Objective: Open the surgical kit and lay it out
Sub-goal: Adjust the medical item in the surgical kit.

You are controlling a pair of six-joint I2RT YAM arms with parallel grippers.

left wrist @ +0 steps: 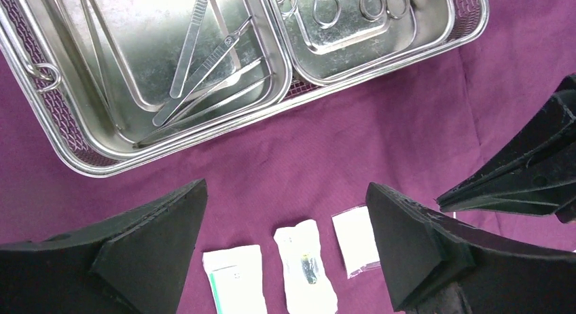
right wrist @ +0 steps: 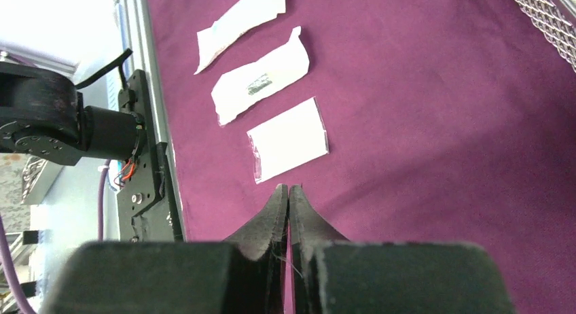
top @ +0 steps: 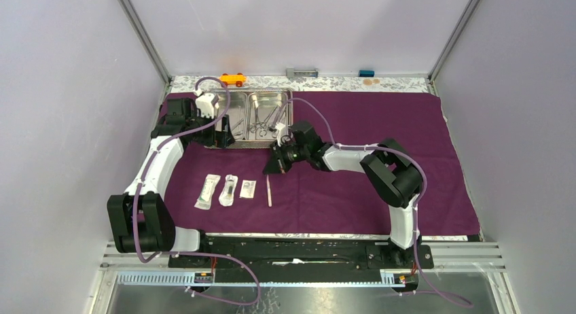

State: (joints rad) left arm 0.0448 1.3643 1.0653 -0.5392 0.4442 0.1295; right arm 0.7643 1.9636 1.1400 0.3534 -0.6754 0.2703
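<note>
I see the shiny two-compartment steel tray (left wrist: 136, 49) at the far-left end of the flat purple cloth wrap (top: 380, 124). Three flat sealed packets (top: 228, 189) and a thin pale pink stick lie nearer. The left gripper (left wrist: 285, 188) is spread; the right gripper (right wrist: 289, 205) is pressed together.
</note>
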